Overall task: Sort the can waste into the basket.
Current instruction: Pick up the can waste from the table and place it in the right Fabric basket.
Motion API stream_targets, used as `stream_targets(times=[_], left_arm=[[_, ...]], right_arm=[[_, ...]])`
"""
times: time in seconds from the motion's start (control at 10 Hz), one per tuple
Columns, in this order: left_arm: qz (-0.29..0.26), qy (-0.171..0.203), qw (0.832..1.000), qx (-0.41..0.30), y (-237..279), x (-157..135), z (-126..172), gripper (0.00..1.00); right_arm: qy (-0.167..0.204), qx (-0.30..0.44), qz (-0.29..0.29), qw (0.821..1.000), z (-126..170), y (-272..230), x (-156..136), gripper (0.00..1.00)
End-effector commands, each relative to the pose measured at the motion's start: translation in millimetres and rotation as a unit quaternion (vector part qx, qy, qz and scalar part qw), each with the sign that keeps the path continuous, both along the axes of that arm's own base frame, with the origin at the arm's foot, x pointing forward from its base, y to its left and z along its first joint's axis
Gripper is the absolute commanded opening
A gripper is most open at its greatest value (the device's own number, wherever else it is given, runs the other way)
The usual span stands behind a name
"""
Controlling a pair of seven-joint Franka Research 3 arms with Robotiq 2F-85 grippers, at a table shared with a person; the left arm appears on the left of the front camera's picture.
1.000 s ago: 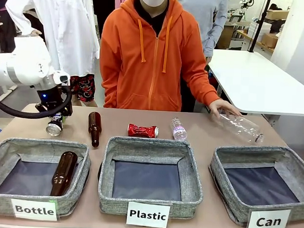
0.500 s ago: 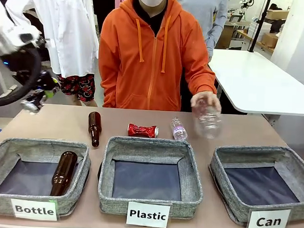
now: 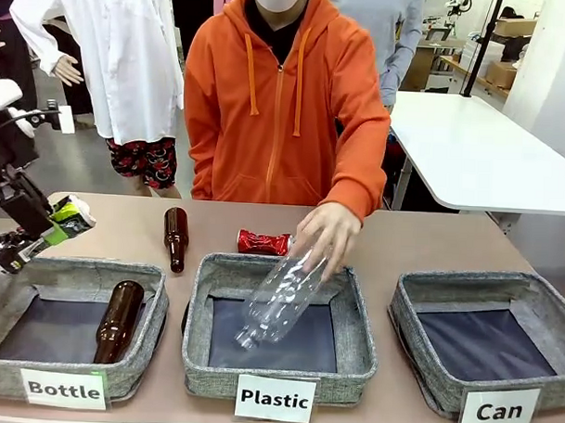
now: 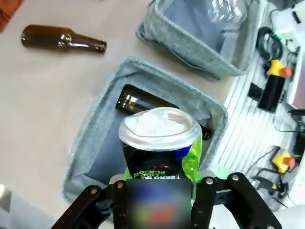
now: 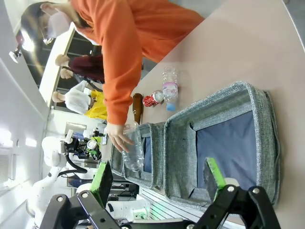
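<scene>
My left gripper [image 3: 42, 229] hangs at the table's left edge, over the outer side of the "Bottle" basket [image 3: 76, 269]. It is shut on the dark printed can [image 4: 159, 143], whose silver end [image 4: 158, 126] points away from the wrist. The crushed red can [image 3: 263, 242] lies on the table behind the middle basket. It also appears as the red can [image 5: 153, 98] in the right wrist view. The "Can" basket [image 3: 458, 284] stands at the front right and holds nothing. My right gripper [image 5: 157, 183] is open to the right of the "Can" basket [image 5: 269, 143].
A person's hand [image 3: 328, 233] holds a large clear bottle [image 3: 281, 300] tilted into the "Plastic" basket [image 3: 203, 302]. One brown bottle [image 3: 176, 237] lies on the table, another brown bottle [image 3: 118, 319] in the "Bottle" basket. A small plastic bottle [image 5: 167, 88] lies by the red can.
My left gripper carried the dark can up off the table and over to the "Bottle" basket. The person swept the large clear bottle from the right into the "Plastic" basket.
</scene>
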State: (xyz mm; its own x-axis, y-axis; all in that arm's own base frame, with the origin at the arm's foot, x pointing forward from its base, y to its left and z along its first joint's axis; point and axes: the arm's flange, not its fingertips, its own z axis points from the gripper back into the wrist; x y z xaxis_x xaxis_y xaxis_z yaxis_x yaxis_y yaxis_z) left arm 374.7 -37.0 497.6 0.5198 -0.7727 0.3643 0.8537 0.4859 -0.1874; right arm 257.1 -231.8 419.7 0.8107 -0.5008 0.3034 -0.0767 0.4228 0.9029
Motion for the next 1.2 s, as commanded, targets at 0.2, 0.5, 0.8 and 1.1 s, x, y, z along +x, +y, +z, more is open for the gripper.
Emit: stream_targets(times=[0.2,0.5,0.8,1.1], left_arm=[[-0.191,-0.007,0.98,-0.055,-112.3,21.5,-10.3,0.39],[-0.182,-0.012,0.983,0.014,-147.7,26.7,-14.9,0.39],[-0.155,-0.043,0.986,0.037,-76.8,18.6,-7.1,0.39],[-0.16,-0.065,0.985,0.007,-100.9,12.7,2.6,0.39]], right_arm=[[-0.019,0.003,-0.001,1.0,1.7,-1.4,2.9,1.0],[-0.019,0.003,-0.001,1.0,1.7,-1.4,2.9,1.0],[-0.019,0.003,-0.001,1.0,1.7,-1.4,2.9,1.0],[-0.019,0.003,-0.001,1.0,1.7,-1.4,2.9,1.0]])
